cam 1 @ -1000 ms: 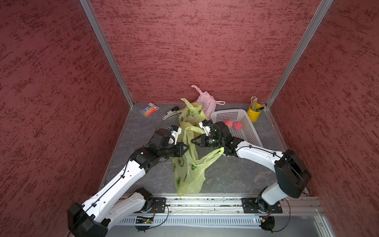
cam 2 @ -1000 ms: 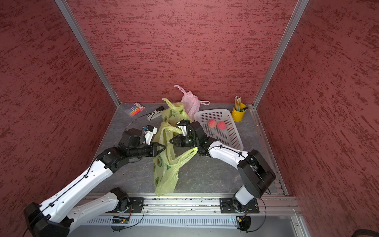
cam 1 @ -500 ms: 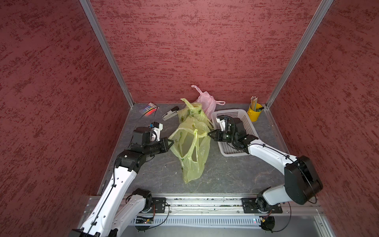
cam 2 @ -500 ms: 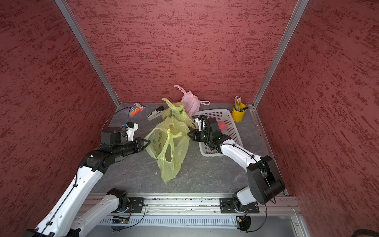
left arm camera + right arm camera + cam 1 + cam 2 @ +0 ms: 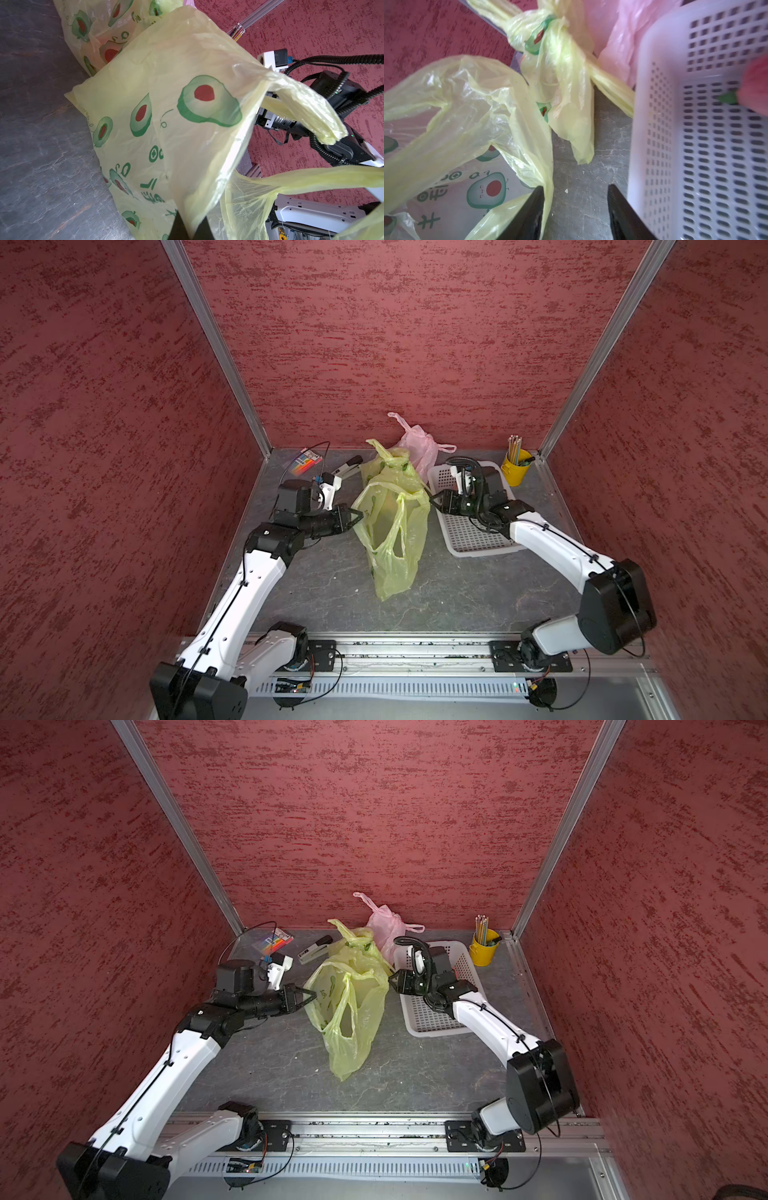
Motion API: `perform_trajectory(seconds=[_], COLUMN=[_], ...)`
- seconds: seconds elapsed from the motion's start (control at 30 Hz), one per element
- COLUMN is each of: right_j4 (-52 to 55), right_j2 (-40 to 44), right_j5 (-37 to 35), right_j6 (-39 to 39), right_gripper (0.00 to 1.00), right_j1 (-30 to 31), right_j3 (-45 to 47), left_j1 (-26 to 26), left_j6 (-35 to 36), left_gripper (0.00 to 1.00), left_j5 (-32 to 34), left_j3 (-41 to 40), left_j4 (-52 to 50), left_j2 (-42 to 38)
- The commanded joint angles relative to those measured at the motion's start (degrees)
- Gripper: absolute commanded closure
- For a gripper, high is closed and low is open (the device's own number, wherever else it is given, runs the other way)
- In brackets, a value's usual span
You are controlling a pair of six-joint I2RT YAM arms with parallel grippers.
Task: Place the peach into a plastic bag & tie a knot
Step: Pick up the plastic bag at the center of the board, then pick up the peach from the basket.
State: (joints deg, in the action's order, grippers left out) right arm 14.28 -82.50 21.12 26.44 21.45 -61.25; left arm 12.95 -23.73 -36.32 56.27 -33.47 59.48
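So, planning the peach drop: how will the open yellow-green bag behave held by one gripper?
Likely floppy: the open bag is thin, wrinkled film sagging where the left gripper pinches it. Probably light; it looks empty. Its mouth may collapse, with the right gripper open.

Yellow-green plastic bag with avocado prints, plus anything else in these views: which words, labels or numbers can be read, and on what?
On the yellow-green avocado-print plastic bag: green characters and small cursive lettering, creased and turned; none legible.
On the colourful flat packet at the back: print too small to read.
No other text shows.
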Motion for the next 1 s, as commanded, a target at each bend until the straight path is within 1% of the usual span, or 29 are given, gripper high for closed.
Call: perform_trajectory(seconds=[0.0,0.13,0.2,0.27,0.3,0.4,0.47,0.57,0.77,0.97], right_j4=[4.4,4.3,5.5,6.9,8.0,10.4,10.4,11.7,12.6,11.6], right_j2=[4.1,5.2,4.3,2.0,0.1,-7.1,-11.2,-18.6,-30.2,-37.2], right_j5=[-4.8,-3.3,-4.5,-6.5,-7.9,-12.2,-14.7,-18.5,-22.0,-22.3], right_j6=[-1.7,-2.2,-2.1,-2.6,-2.9,-4.1,-4.6,-5.2,-5.4,-5.0], right_gripper=[0.41,0.36,0.35,0.32,0.29,0.25,0.21,0.20,0.19,0.17], right_j1=[-3.5,-7.2,-8.4,-9.2,-9.5,-9.7,-9.7,-9.8,-9.9,-9.9], right_j3=[-1.8,-2.0,-3.3,-5.6,-7.3,-12.9,-16.2,-21.9,-29.5,-31.3], left_j1=[1.7,2.1,2.0,2.3,2.5,2.7,2.7,2.7,2.7,2.7], left_j6=[0.5,0.4,0.4,0.4,0.4,0.4,0.1,-0.3,-1.0,-1.8], left_gripper=[1.00,1.00,1.00,1.00,1.00,1.00,1.00,1.00,1.00,1.00], left_j5=[-1.7,-2.1,-3.2,-4.3,-4.8,-5.3,-5.7,-6.0,-6.9,-7.2], left_j3=[1.0,1.2,1.7,1.6,1.5,0.9,0.3,-0.4,-1.1,-1.9], left_j4=[5.0,7.1,7.8,8.9,9.4,10.9,11.6,12.6,13.7,14.0], left_j2=[1.5,3.7,4.9,5.8,6.1,6.3,6.1,5.9,5.5,5.6])
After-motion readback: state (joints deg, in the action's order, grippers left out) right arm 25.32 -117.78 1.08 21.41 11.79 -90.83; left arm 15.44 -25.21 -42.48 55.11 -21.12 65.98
